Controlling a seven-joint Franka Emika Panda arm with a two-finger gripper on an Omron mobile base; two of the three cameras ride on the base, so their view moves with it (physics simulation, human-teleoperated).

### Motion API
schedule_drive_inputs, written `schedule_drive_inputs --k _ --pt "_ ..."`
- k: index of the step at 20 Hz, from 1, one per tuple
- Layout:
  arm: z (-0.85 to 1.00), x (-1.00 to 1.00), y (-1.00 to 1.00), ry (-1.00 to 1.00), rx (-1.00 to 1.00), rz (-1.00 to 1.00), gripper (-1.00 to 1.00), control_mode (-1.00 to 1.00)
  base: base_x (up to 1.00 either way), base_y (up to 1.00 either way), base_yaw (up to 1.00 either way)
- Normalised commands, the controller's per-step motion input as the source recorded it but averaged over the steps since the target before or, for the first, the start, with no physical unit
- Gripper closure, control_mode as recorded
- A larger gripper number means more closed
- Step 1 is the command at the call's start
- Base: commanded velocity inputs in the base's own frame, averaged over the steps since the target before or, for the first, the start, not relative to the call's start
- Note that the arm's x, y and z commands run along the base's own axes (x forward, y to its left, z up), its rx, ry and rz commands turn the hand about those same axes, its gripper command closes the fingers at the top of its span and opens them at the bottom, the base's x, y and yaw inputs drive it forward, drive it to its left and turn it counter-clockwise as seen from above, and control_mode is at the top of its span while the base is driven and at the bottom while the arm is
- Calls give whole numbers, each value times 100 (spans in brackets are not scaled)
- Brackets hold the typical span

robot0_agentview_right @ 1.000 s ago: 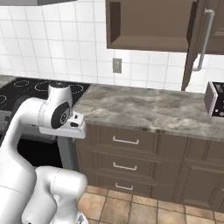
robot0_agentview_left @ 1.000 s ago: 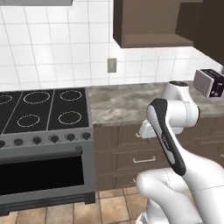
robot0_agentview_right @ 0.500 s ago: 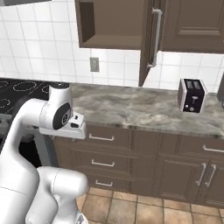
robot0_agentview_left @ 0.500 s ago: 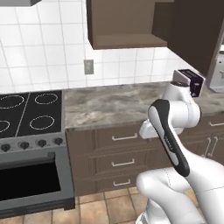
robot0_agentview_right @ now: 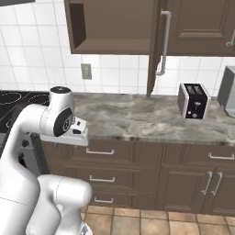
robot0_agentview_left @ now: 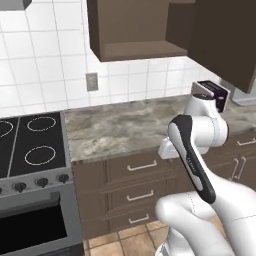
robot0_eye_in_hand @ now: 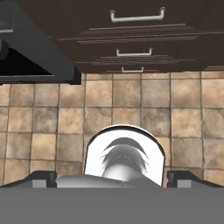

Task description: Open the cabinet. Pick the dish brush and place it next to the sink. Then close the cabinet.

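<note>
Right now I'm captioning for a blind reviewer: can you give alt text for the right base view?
A dark brown wall cabinet stands open, its door swung out edge-on with a long silver handle, above a grey stone counter holding a black toaster. The white robot arm stays folded low at left.

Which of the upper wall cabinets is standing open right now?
The cabinet above the counter, nearest the stove: its door with the long silver handle is swung out edge-on. The cabinet right of it is shut.

White tiled wall (robot0_agentview_left: pixel 45 60), grey stone counter (robot0_agentview_right: pixel 137 119), dark drawers (robot0_agentview_right: pixel 110 172), tan tiled floor (robot0_eye_in_hand: pixel 127 100).
</note>
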Motion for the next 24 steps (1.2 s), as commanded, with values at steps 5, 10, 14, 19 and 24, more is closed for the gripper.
schedule_drive_inputs --k 5,10,14,19,24 --pt "0 0 0 0 0 0 -100 100 71 13 2" --pt "0 0 0 0 0 0 -100 100 43 -14 17" --pt "0 0 0 0 0 0 -100 100 30 0 30" --pt "0 0 0 0 0 0 -100 100 12 -3 30" --pt "0 0 0 0 0 0 -100 100 49 -20 14"
